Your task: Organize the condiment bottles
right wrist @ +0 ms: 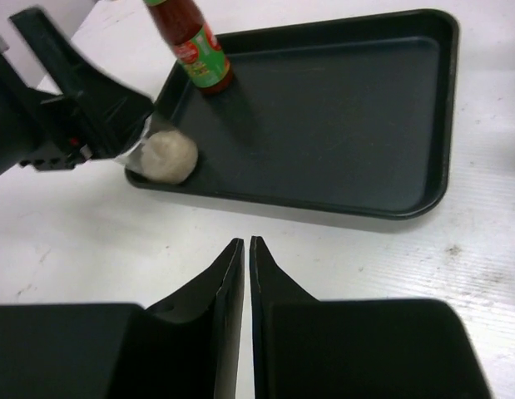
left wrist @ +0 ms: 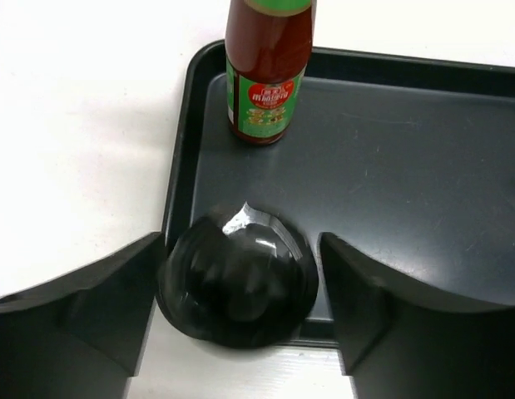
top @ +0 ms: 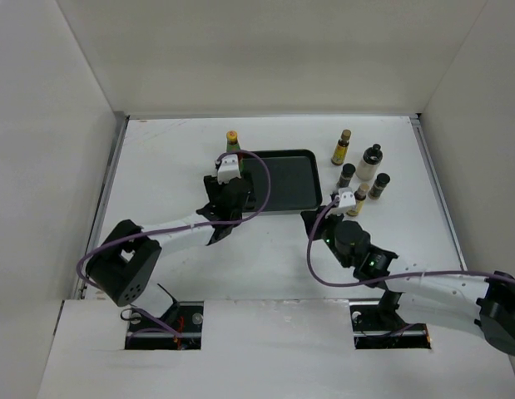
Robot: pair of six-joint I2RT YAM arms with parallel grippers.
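Note:
My left gripper (top: 228,195) (left wrist: 240,245) stands over the near left corner of the black tray (top: 290,179) and is opening around a whitish jar with a dark cap (left wrist: 236,287). The jar sits tilted in that corner in the right wrist view (right wrist: 167,156). The red bottle (top: 232,141) with green neck and yellow cap stands upright in the tray's far left corner (left wrist: 268,83) (right wrist: 195,50). My right gripper (top: 314,220) (right wrist: 246,243) is shut and empty over the table just in front of the tray.
Several small bottles stand on the table right of the tray: a yellow-labelled one (top: 342,148), a whitish jar (top: 370,162), and dark-capped ones (top: 346,174) (top: 379,184) (top: 357,201). White walls enclose the table on three sides.

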